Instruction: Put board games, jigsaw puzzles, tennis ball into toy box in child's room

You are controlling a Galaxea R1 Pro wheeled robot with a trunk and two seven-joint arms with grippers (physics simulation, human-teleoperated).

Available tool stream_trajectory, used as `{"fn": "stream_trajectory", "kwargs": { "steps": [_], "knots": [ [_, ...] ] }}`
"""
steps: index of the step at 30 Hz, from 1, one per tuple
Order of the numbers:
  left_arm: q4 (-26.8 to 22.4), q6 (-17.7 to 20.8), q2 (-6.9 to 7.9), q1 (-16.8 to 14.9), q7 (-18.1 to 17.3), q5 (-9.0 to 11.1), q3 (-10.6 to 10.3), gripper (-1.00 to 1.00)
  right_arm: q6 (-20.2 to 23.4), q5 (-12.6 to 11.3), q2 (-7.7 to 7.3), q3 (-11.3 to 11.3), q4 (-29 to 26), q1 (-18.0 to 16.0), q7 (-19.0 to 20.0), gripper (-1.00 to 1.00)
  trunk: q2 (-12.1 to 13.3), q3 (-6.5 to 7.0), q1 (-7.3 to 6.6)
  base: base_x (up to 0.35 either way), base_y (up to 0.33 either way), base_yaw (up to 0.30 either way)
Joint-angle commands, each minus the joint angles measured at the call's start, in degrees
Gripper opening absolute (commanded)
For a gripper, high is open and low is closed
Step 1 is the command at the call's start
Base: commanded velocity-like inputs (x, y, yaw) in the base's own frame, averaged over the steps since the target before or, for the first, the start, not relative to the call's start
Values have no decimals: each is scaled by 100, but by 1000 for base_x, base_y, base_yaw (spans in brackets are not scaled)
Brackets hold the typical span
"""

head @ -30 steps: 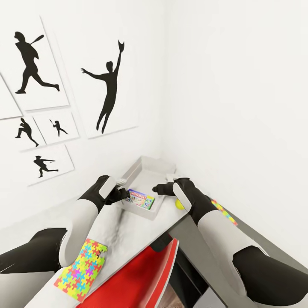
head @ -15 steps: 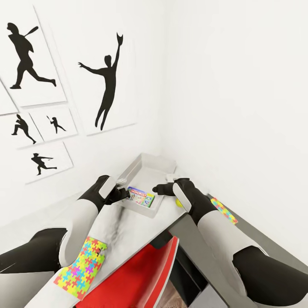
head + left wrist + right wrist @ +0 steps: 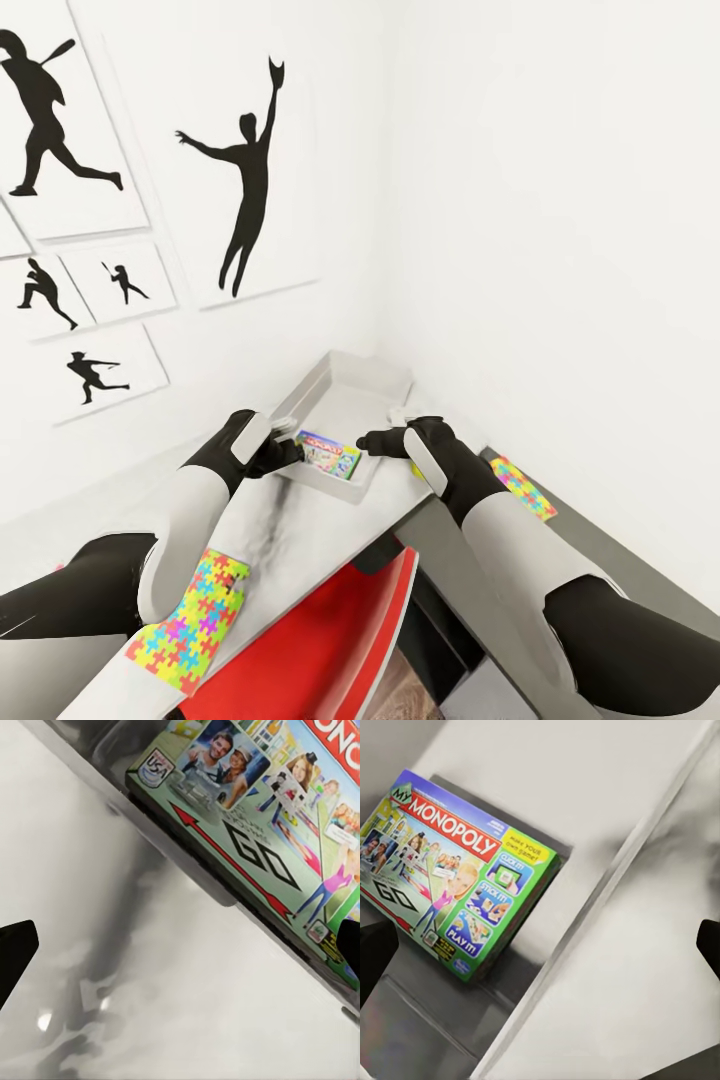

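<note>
The light grey toy box (image 3: 372, 380) stands on the table (image 3: 300, 535) in the corner of the room. A green-edged Monopoly board game (image 3: 330, 456) (image 3: 255, 832) (image 3: 457, 877) rests inside it at the near end. My left gripper (image 3: 292, 453) (image 3: 180, 949) hovers open just outside the box's near left wall. My right gripper (image 3: 368, 440) (image 3: 540, 952) is open above the near right rim. One jigsaw puzzle (image 3: 188, 625) lies on the table by my left forearm. Another (image 3: 520, 487) lies on the lower dark top. A sliver of the tennis ball (image 3: 414, 468) peeks from behind my right wrist.
A red chair (image 3: 330, 650) is tucked under the table's front edge. The dark grey cabinet (image 3: 600, 560) joins the table at the right. White walls close in behind the box, with baseball silhouette posters (image 3: 245, 170) on the left one.
The whole view has drifted, so posters and toy box sit slightly further left and up. Both arms hold the same pose. The tennis ball is more hidden behind my right wrist.
</note>
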Motion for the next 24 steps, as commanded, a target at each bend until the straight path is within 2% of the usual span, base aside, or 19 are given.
{"fn": "stream_trajectory", "kwargs": {
  "steps": [1,6,24],
  "knots": [
    [-9,16,-6,-4,-19,35,40,100,18,-58,0,10,-5,-5,-53,100,-13,-21,3,0,0,0],
    [-9,22,-6,-4,-198,22,38,100,18,-59,0,10,-5,-5,-53,100,-13,-69,3,0,0,0],
    [-9,25,-6,-4,-241,17,36,100,-30,-59,0,11,59,-5,-53,100,-13,-239,3,0,0,0]
  ]
}}
